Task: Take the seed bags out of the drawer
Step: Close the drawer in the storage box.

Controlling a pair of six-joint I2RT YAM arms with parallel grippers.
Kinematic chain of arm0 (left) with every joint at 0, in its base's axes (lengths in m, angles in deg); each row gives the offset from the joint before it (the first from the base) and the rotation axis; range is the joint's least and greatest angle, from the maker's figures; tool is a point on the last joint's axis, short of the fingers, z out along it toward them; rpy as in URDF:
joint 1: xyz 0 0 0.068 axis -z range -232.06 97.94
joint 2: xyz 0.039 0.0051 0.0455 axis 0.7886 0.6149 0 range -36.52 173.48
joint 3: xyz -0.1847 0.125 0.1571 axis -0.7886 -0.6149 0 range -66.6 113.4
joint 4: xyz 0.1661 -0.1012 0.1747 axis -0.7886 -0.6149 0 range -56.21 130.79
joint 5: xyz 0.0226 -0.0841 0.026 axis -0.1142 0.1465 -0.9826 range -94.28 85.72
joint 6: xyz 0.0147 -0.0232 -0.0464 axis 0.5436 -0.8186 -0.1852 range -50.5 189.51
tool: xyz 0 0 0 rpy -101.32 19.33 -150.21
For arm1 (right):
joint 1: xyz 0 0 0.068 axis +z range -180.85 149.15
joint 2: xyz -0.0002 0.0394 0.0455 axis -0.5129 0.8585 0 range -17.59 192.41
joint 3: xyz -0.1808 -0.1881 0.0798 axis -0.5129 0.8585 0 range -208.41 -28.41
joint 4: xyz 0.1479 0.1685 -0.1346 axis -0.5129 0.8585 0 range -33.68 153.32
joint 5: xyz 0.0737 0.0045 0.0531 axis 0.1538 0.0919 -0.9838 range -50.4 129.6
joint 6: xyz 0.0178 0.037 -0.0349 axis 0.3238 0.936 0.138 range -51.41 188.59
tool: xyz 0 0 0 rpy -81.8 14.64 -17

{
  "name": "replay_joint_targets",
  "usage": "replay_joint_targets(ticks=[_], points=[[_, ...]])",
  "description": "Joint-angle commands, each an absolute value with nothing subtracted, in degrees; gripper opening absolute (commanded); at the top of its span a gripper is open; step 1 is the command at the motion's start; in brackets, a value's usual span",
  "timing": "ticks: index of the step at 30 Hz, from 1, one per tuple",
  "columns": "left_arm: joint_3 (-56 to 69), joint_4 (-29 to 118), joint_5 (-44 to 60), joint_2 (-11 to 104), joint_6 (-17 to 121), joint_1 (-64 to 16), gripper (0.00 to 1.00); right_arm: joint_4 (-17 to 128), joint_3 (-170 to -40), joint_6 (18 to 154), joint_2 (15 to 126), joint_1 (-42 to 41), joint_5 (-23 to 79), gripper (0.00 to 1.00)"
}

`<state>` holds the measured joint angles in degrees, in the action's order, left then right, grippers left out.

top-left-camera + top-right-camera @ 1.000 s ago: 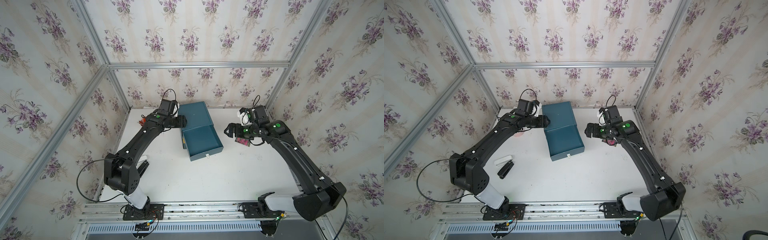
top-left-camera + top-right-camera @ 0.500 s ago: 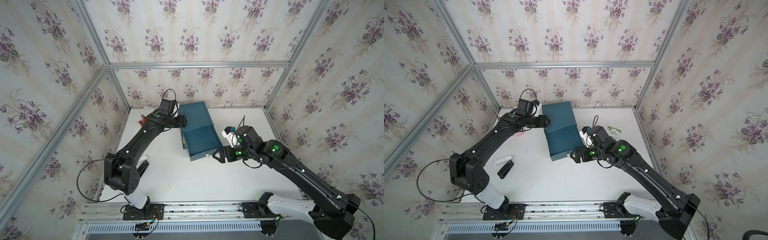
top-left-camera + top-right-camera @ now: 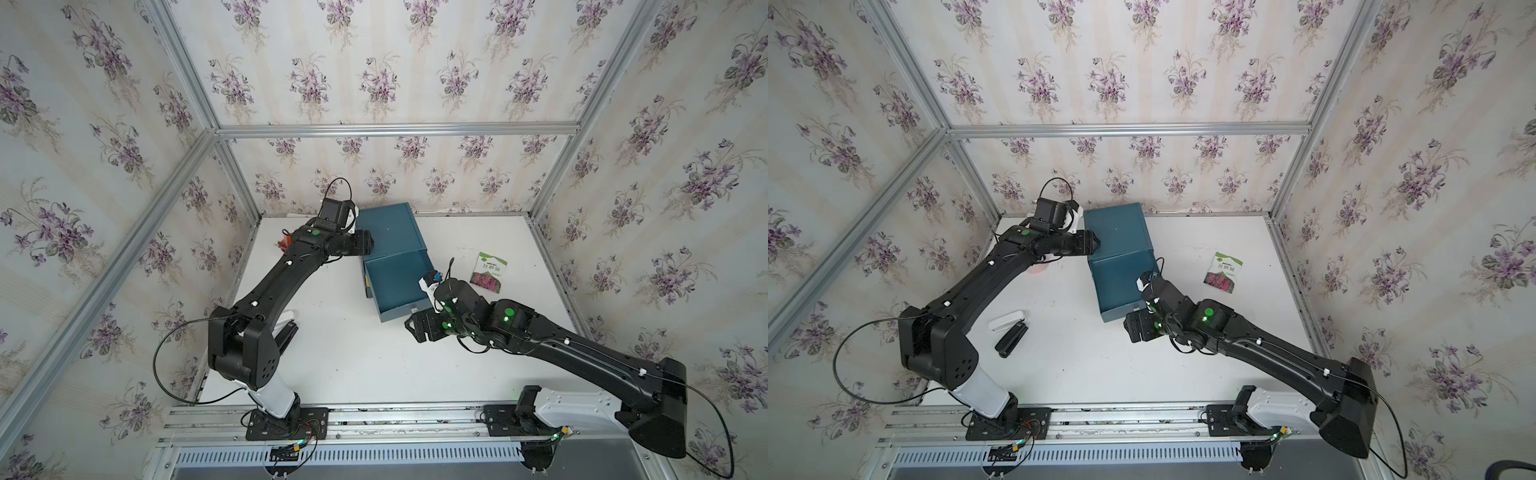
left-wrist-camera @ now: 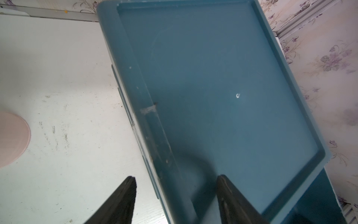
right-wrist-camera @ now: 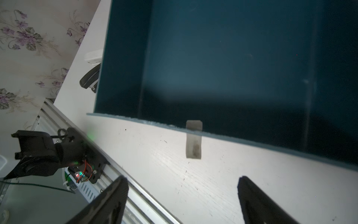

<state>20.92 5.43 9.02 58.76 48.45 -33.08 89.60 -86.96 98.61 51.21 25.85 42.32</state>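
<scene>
One seed bag [image 3: 489, 272] [image 3: 1224, 274], white-green with dark magenta blooms, lies flat on the white table to the right of the blue cabinet [image 3: 388, 226]. The drawer [image 3: 397, 282] is pulled out; its floor looks bare in both top views and dark in the right wrist view [image 5: 232, 58]. My right gripper [image 3: 415, 328] [image 5: 183, 178] is open and hovers over the table just before the drawer's front and its pale pull tab [image 5: 193, 139]. My left gripper [image 3: 370, 249] [image 4: 175, 178] is open over the cabinet's left top edge [image 4: 155, 155].
A white oblong [image 3: 1007, 322] and a black stapler-like object [image 3: 1011, 340] lie at the table's left. A pink disc [image 4: 11, 139] sits left of the cabinet. The aluminium rail [image 5: 135, 186] runs along the table's front edge.
My right arm has swung from over the seed bag at the right to the drawer's front, leaving the bag on the table. The left arm has not moved.
</scene>
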Motion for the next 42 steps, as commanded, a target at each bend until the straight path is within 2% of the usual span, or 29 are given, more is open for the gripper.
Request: replay_joint_targets(ticks=[1, 20, 42], points=[[20.5, -3.4, 7.1, 59.1, 50.3, -33.1, 0.69, 82.6, -86.5, 98.2, 52.8, 26.0, 45.9, 0.90], [21.1, -4.2, 7.5, 59.2, 51.0, -33.3, 0.69, 71.2, -91.3, 94.4, 62.5, 25.8, 51.2, 0.87], [22.5, -3.3, 8.6, 60.8, 50.1, -33.4, 0.69, 60.2, -97.6, 87.4, 74.0, 15.3, 44.7, 0.79]])
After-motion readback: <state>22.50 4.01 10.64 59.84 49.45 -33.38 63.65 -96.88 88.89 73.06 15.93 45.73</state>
